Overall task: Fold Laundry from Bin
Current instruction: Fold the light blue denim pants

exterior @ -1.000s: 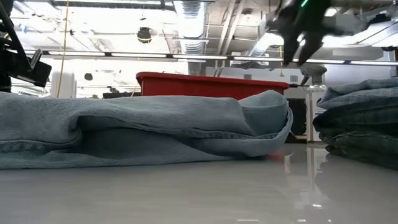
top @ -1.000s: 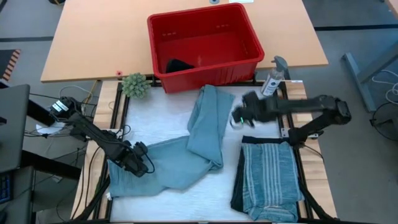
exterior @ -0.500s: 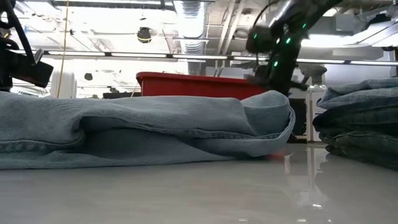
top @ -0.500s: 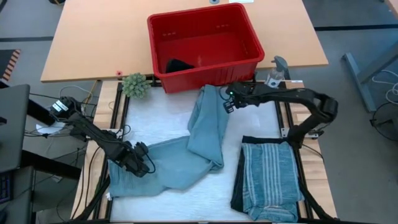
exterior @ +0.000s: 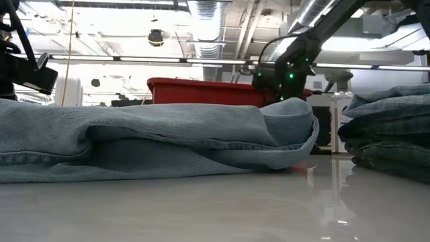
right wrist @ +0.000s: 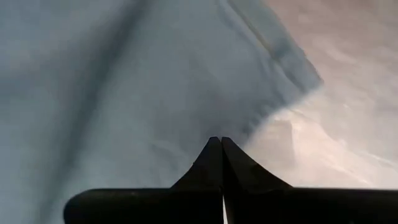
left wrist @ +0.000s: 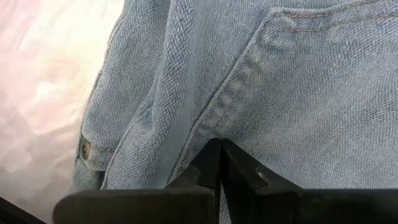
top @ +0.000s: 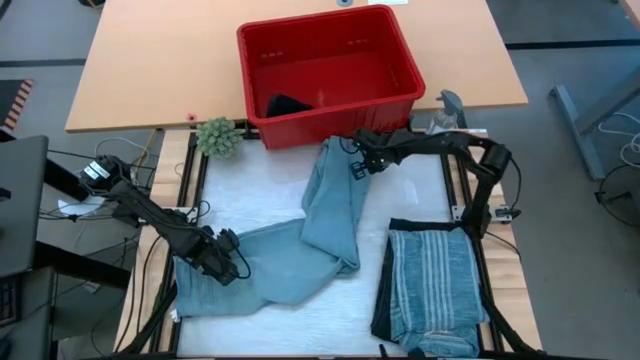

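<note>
Here, light blue denim trousers (top: 300,235) lie bent in an L on the white tabletop (top: 260,185), one leg reaching toward the red bin (top: 330,70). The right end effector (top: 358,162) sits at that leg's far end, just in front of the bin, fingers pressed together; whether cloth is pinched between them cannot be told. The left end effector (top: 228,268) is clamped on the waistband end, where a seam and rivet show. Denim of this kind is likely soft yet fairly heavy and coarse-woven, so it should drape rather than slip; hems, seams and the waistband offer the firmest hold. A small black item (top: 288,104) remains in the smooth plastic bin. A folded stack, striped shirt (top: 432,290) uppermost, rests on the tabletop's right side.
</note>
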